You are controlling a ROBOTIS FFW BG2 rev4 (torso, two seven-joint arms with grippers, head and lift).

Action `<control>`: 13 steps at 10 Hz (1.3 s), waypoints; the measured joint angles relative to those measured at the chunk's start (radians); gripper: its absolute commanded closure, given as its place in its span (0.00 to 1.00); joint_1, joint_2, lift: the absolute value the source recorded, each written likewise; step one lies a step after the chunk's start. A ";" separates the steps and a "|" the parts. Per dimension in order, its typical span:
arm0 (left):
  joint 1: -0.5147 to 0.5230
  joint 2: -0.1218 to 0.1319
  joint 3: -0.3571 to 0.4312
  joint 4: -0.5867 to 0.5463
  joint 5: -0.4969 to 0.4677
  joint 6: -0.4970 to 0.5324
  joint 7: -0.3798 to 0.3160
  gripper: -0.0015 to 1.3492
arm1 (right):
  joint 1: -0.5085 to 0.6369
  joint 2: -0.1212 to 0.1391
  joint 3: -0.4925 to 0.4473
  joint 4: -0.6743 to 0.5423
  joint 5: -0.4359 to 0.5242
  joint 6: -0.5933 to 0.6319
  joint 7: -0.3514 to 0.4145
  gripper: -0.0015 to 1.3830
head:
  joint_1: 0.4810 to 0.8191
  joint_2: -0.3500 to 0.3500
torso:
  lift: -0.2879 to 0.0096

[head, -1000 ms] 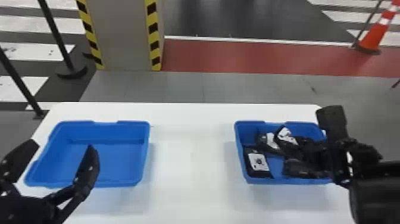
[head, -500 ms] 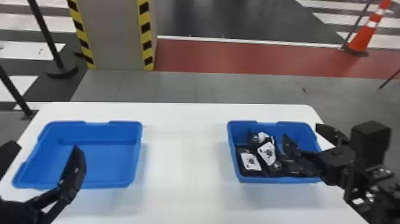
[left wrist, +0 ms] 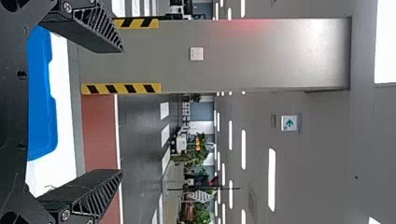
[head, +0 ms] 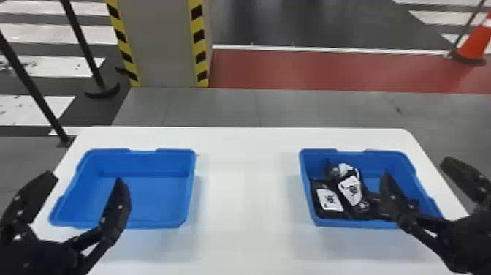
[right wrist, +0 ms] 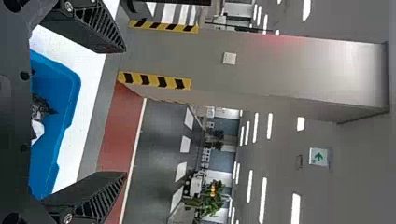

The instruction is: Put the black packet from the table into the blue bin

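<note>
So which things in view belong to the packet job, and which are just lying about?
Job:
- black packets, in the right blue bin (likely the target)
- left blue bin, possibly the target instead
- white table
- right gripper, open

Background:
- striped pillar
- orange cone
- black posts

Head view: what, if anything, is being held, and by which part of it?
Nothing is held: the left tool and the right tool both stand open, their fingers gripping nothing.
</note>
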 measured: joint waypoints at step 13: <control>-0.002 0.000 0.002 -0.002 -0.002 -0.001 0.000 0.08 | 0.146 0.026 0.000 -0.046 -0.082 -0.074 -0.051 0.08 | 0.63 0.48 | 0.60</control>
